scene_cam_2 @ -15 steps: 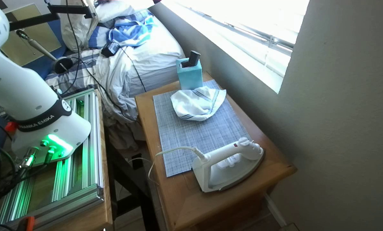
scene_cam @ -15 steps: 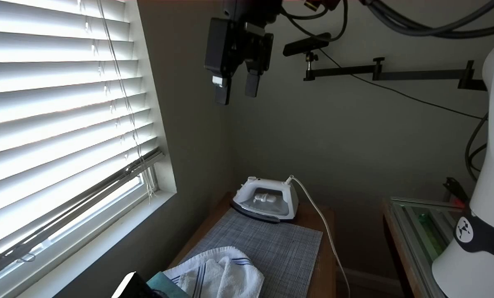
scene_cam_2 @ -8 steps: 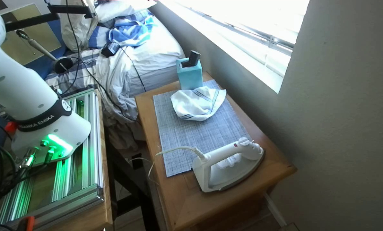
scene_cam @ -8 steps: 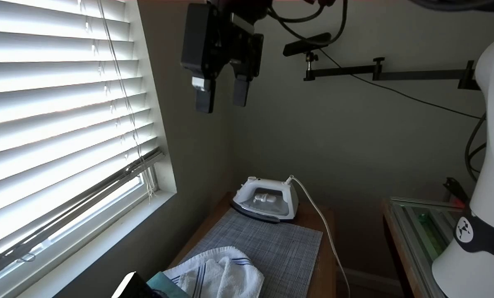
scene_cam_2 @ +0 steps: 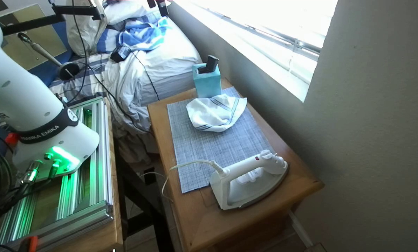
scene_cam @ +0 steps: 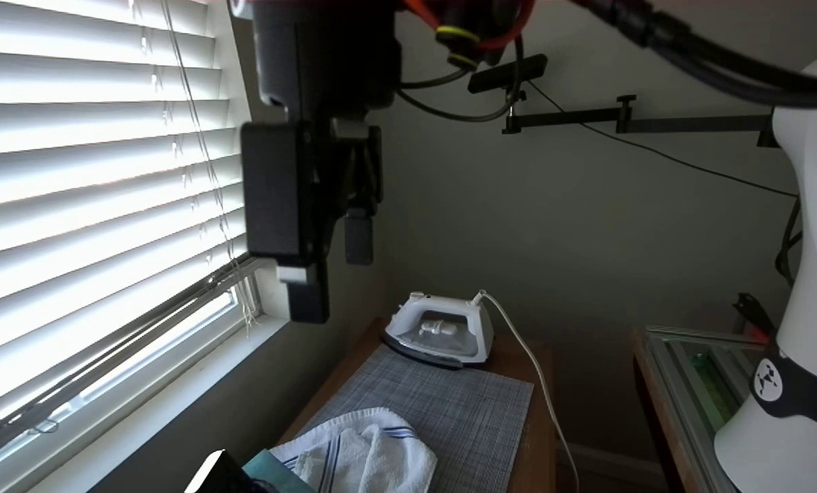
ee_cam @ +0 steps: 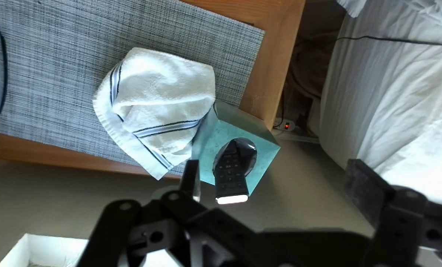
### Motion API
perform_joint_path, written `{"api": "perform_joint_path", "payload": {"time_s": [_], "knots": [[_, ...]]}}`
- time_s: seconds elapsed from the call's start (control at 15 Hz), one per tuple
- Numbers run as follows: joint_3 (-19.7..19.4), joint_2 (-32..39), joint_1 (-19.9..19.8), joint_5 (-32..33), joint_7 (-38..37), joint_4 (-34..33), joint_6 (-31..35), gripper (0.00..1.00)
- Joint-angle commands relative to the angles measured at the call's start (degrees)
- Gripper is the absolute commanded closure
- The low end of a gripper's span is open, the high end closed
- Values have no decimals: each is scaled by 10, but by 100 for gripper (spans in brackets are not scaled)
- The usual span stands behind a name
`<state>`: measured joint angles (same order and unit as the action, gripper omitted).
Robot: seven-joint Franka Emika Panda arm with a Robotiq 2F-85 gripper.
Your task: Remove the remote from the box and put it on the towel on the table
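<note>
A black remote point(ee_cam: 231, 178) stands tilted in the round opening of a teal box point(ee_cam: 264, 152), its upper end sticking out. In both exterior views, the remote point(scene_cam: 218, 474) point(scene_cam_2: 212, 63) and the box point(scene_cam: 279, 472) point(scene_cam_2: 207, 85) also show. A white towel with blue stripes point(ee_cam: 161, 89) lies crumpled against the box; it also shows in both exterior views point(scene_cam: 374, 452) point(scene_cam_2: 214, 113). My gripper point(ee_cam: 278, 181) is open and empty, above the box, with the remote nearer the left finger in the wrist view. The gripper shows in both exterior views point(scene_cam: 333, 274) point(scene_cam_2: 157, 5).
A wooden table point(scene_cam_2: 201, 224) bears a grey woven placemat point(scene_cam_2: 209, 147) under the towel. A white iron point(scene_cam_2: 247, 182) with its cord stands at the table's far end from the box. A window with blinds point(scene_cam: 107, 171) and a wall run along one side. A bed point(scene_cam_2: 173, 59) lies beyond the box.
My gripper has moved down and toward the window side in an exterior view, and its fingertips have come into the top of the other view. The remote, box and towel have not moved.
</note>
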<state>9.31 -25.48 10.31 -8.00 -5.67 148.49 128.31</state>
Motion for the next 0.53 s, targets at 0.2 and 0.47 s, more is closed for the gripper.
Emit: {"api": "perform_joint_path", "payload": {"time_s": [0.2, 0.47], "knots": [[3, 55, -4, 15, 0, -30, 6, 0], [2, 118, -3, 8, 7, -51, 18, 0]]}}
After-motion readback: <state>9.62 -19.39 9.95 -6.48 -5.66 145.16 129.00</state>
